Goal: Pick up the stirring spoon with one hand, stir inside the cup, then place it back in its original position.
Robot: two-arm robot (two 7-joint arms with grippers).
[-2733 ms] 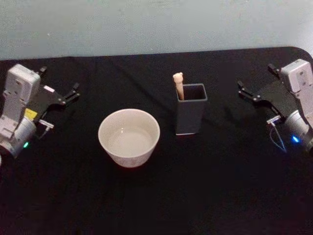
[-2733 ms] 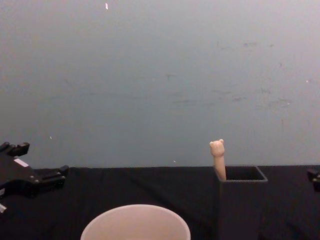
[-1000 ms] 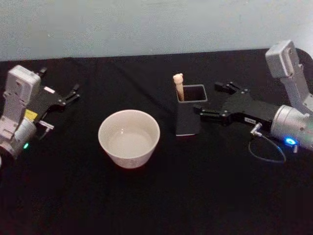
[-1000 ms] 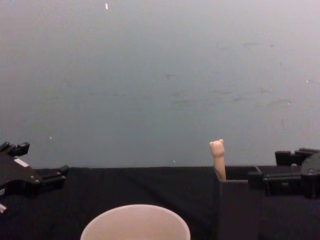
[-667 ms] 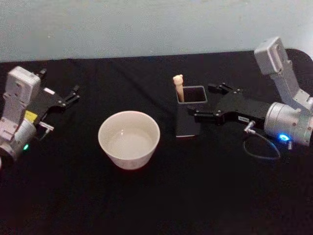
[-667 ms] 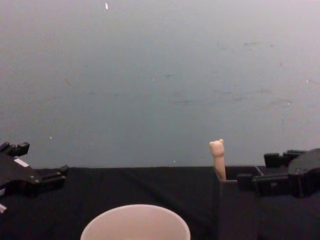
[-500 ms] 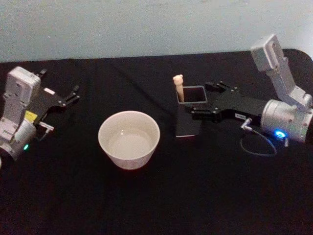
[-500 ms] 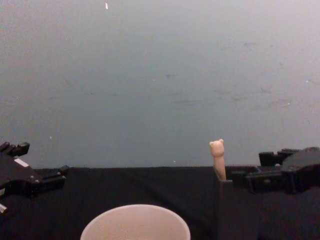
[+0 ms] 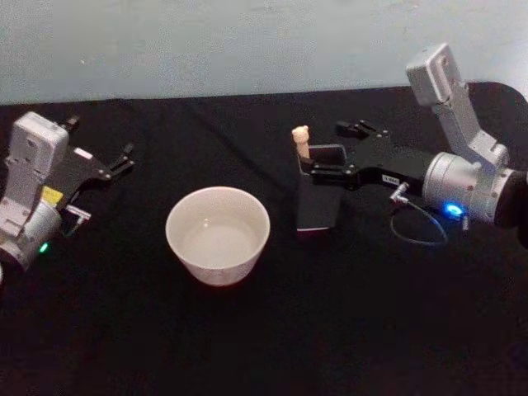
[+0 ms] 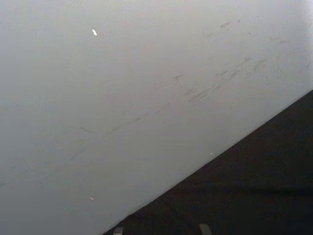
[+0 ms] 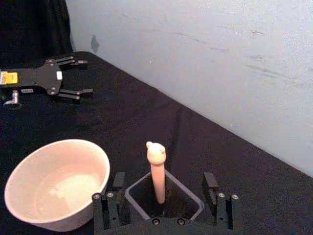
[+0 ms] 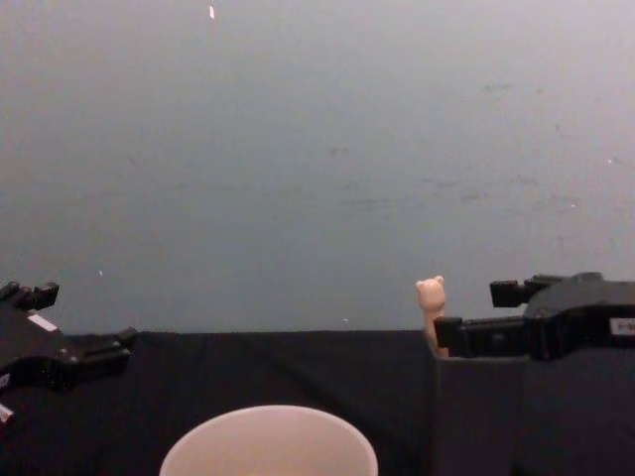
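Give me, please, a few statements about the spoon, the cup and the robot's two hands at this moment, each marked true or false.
1. The slim stirring spoon with the pale beige handle stands in the tall dark grey square holder. True.
2. The right hand is shut on the spoon's handle. False: it is open, its fingers spread at the holder's top.
3. The wide round off-white cup stands to the robot's left of the holder. True.
4. The left hand hovers over the cup. False: it sits open near the left edge of the black table, apart from the cup.
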